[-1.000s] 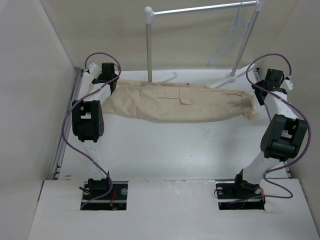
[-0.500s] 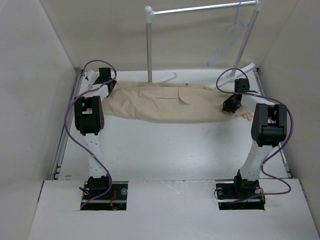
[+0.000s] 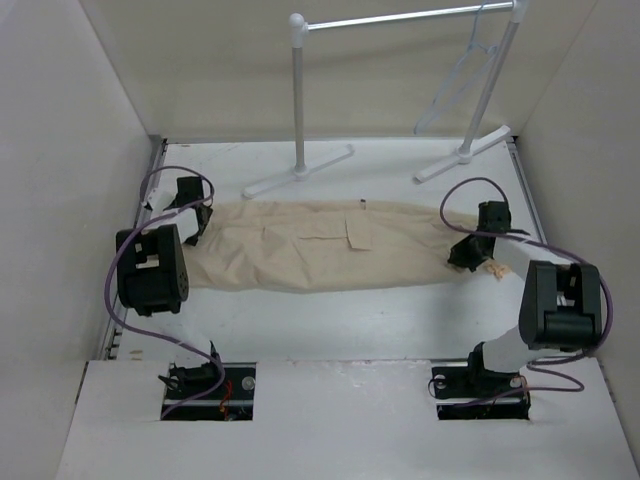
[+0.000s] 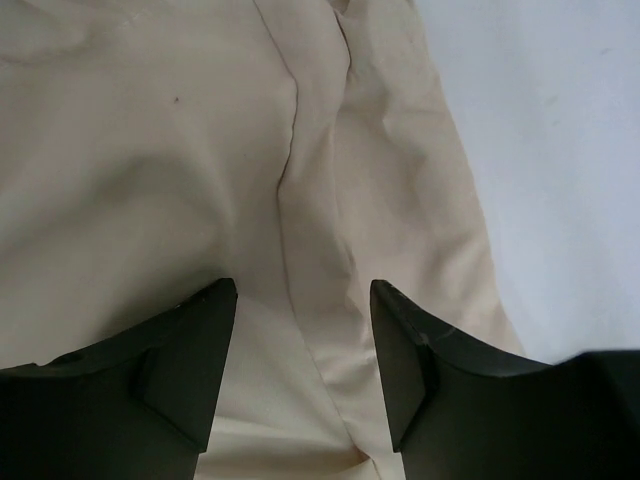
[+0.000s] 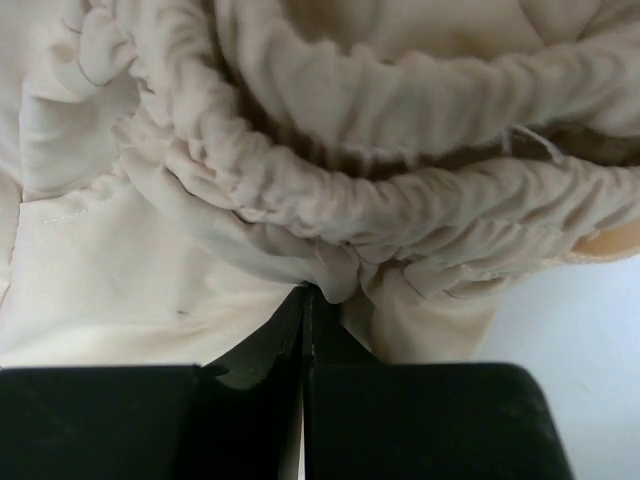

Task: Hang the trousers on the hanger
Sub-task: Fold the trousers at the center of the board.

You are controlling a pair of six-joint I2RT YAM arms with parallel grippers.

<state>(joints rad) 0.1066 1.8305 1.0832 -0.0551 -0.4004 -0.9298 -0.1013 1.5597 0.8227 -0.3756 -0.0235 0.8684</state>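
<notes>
Trousers (image 3: 320, 245) now lie nearer, right gripper (image 3: 464, 262) pinching their gathered end, left gripper (image 3: 195, 230) spread wide.

The trousers (image 3: 330, 245) are laid lengthwise across the middle of the desk (image 3: 350, 320). The rack (image 3: 297, 100) is stood behind them at the far edge. The hanger (image 3: 445, 90) is hung at its right end.
</notes>
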